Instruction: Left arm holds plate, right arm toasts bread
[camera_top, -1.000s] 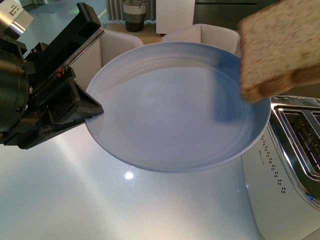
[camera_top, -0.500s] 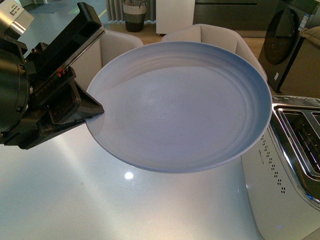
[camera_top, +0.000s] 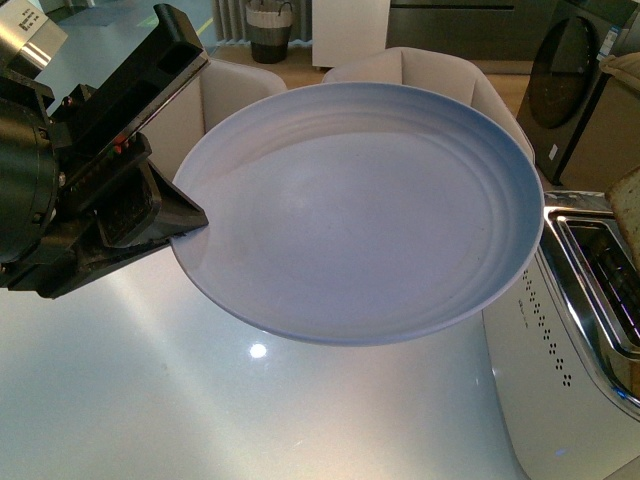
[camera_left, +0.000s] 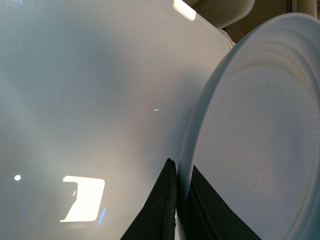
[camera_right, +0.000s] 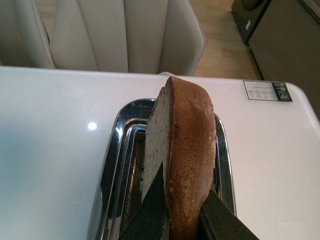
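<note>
Only the right wrist view shows the right pincer (camera_right: 184, 180): its 2 dark wedge jaws are pressed against the 2 faces of the bread (camera_right: 187, 145), which stands on edge directly over the toaster (camera_right: 117, 150). The slice shows a glossy, darker brown crust with a rounded top and a speckled, grainy pale face. Its lower edge is hidden by the jaws, so I cannot tell whether it has entered a slot. In the front view just a corner of that slice (camera_top: 628, 215) peeks in above the toaster's slots, and the right pincer is out of sight.

The left wrist view shows what the front view hides: the left pincer (camera_left: 180, 172) has 1 flat black jaw on each side of the rim of the plate (camera_left: 260, 150), clamped tight on it. The front view gives the whole plate (camera_top: 350, 210), round, smooth, pale blue-grey with faint ridges near the rim, held tilted in the air beside the toaster (camera_top: 560, 360) and bare. The toaster has a white perforated side and a shiny chrome top. It sits on a glossy white desk (camera_top: 150, 400).
</note>
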